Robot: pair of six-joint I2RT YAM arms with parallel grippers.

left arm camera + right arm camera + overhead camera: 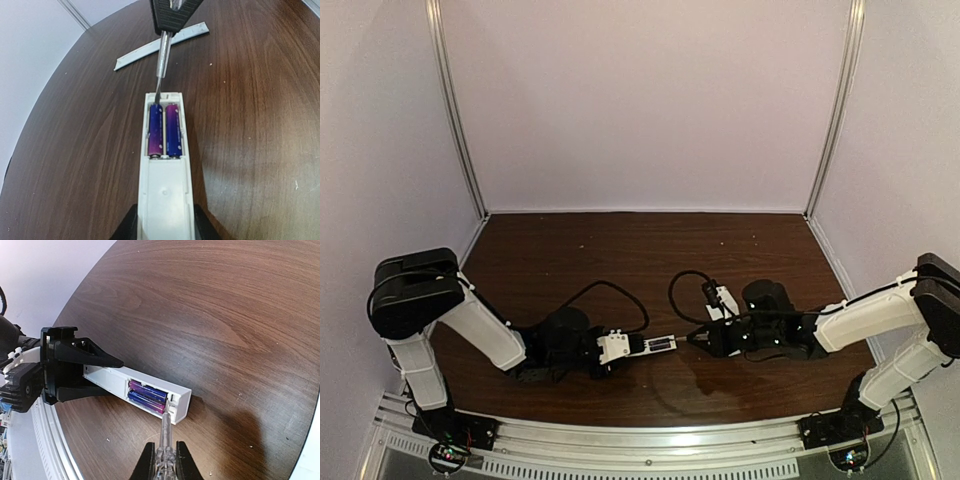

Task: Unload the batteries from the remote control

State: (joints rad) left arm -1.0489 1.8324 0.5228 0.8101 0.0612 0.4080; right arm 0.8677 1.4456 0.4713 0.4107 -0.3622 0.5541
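Note:
The white remote control (165, 190) lies just above the dark wooden table, bay side up, with my left gripper (165, 220) shut on its near end. Two blue-purple batteries (164, 131) sit side by side in the open bay (147, 396). My right gripper (163, 457) is shut on a clear-handled screwdriver (165, 440). The screwdriver's metal tip (157, 97) touches the far end of the left battery, at the bay's end wall. In the top view both grippers meet at the table's front middle, with the remote (655, 345) between them.
A thin flat white cover strip (160, 46) lies on the table beyond the remote, behind the right gripper (172, 12). Black cables (620, 292) loop over the tabletop behind both wrists. White walls enclose the table on three sides.

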